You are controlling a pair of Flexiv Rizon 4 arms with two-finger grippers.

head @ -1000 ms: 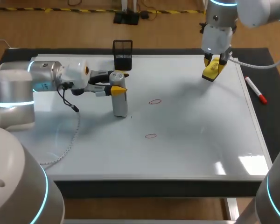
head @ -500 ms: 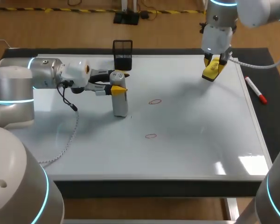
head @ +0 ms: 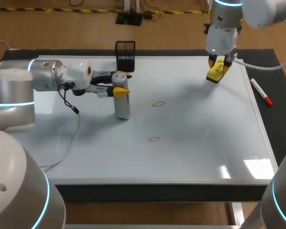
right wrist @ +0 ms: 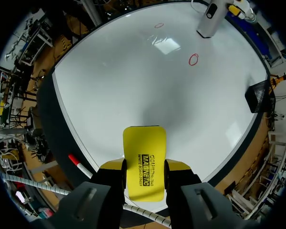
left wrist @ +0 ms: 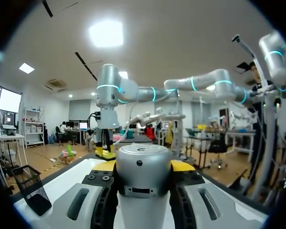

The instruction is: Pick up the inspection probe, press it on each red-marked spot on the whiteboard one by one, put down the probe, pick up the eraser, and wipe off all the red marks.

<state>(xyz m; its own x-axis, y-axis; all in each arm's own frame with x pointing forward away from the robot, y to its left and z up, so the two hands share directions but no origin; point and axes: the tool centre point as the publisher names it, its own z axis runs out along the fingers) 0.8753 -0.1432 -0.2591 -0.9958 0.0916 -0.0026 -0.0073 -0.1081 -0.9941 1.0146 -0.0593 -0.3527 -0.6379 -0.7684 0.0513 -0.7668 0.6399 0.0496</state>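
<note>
The left gripper (left wrist: 143, 167) is closed on the upper part of the inspection probe (head: 122, 106). It has 1 yellow-tipped finger on each side of the silver body, spread no wider than that body. The probe stands upright on the whiteboard (head: 195, 124), with its foot apparently resting on the surface. It is to the left of the 2 red rings and touches neither. The far red mark (head: 158, 103) lies near the probe, and the near red mark (head: 154, 139) sits closer to the robot's edge of the board. The right gripper (right wrist: 145, 166) is clamped on the yellow eraser (right wrist: 144, 143) and holds it above the board's far right corner, well apart from both marks.

Neither ring looks pressed yet, so the likeliest fault is a miss. With the grip this high on a tall body, the foot could swing or tilt and land beside a ring. If the probe is dragged across the board instead of lifted, its foot could smear the ink before it is checked. The coiled cable (head: 71, 140) trailing from the left wrist across the board could snag or sweep the surface. If the eraser comes down early, the 2 arms could meet over the marks.
</note>
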